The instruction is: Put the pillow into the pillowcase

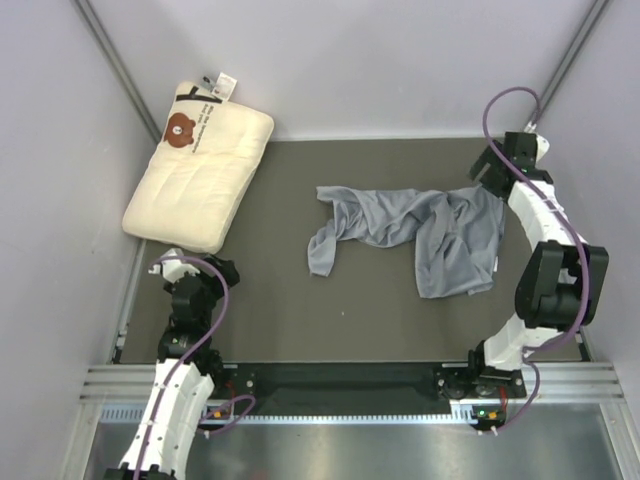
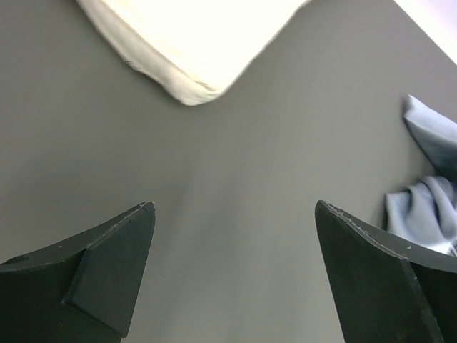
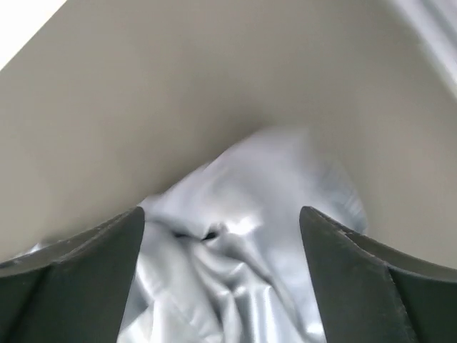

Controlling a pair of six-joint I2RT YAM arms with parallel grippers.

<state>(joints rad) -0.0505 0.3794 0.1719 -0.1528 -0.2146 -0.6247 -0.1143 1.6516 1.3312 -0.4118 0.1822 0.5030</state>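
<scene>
The cream quilted pillow, with a brown bear print and a white tag, lies at the far left of the mat, its top against the back wall. The grey-blue pillowcase lies crumpled at centre right. My left gripper is open and empty, low over bare mat just near of the pillow's front corner. The pillowcase edge shows at the right of that view. My right gripper is open, just above the pillowcase's far right corner, with the jaws either side of the wrinkled fabric.
The dark grey mat is bounded by pale walls on the left, back and right. A metal rail with the arm bases runs along the near edge.
</scene>
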